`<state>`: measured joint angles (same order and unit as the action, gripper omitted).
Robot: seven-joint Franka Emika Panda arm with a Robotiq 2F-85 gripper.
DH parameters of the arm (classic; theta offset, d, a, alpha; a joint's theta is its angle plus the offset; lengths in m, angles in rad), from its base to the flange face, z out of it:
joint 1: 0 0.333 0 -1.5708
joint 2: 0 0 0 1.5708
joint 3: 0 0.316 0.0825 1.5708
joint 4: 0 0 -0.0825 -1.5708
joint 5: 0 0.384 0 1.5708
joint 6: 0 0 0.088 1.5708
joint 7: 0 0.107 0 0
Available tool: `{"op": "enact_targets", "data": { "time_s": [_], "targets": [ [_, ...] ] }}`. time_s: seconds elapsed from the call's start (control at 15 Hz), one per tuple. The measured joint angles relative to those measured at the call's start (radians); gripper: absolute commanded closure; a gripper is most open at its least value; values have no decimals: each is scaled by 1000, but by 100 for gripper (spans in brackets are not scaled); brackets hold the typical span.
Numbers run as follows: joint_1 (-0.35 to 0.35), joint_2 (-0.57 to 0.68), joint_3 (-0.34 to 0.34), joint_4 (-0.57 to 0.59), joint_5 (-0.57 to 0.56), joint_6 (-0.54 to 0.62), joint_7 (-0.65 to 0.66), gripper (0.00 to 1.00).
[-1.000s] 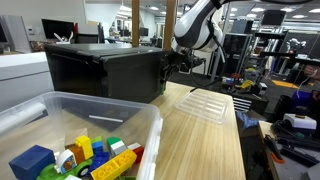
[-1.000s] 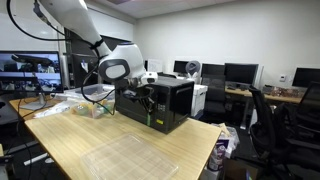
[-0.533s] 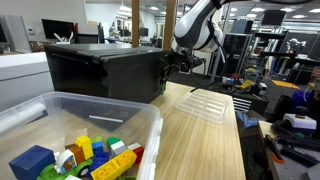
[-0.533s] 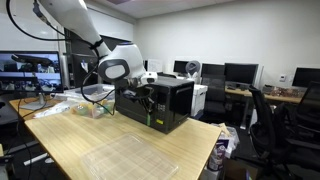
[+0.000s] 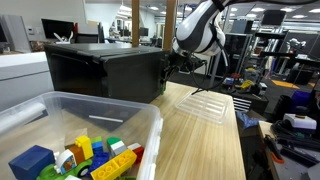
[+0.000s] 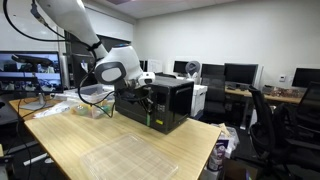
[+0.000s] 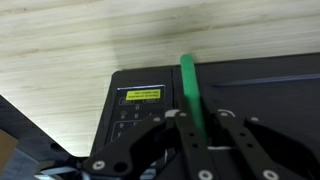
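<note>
1. Clearly visible in the wrist view, a slim green plastic bar stands between the fingers of the gripper, which has narrowed onto its lower end and holds it.
2. The bar runs down the front of a black box-shaped machine, and its far end reaches about to the machine's edge. Whether it touches the surface cannot be told.
3. Just beside the bar, on that front face, is a small control panel with a printed yellow label.
4. Past the machine's edge lies the pale wooden table.
5. In both exterior views the gripper is at a corner of the black machine. Only a small green bit of the bar can be made out there.
6. In an exterior view, a flat clear plastic lid lies on the table, near the machine but apart from it.
7. Nearest that camera, a clear plastic bin holds a heap of coloured building blocks, well apart from the gripper.
</note>
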<state>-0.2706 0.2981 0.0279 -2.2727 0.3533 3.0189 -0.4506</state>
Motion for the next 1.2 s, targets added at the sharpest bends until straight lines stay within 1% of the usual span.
{"op": "enact_targets", "data": {
  "time_s": [0.27,0.6,0.67,0.73,0.8,0.93,1.2],
  "targets": [
    [-65,-1,73,-26,13,62,-32,93],
    [-174,-10,190,-63,13,109,-55,93],
    [-196,-11,213,-69,13,116,-57,88],
    [-220,-12,238,-76,13,125,-60,58],
    [-240,-12,258,-79,13,129,-64,56],
    [-267,-17,286,-99,13,128,-71,44],
    [-277,-43,323,-175,13,125,-71,14]
  ]
}}
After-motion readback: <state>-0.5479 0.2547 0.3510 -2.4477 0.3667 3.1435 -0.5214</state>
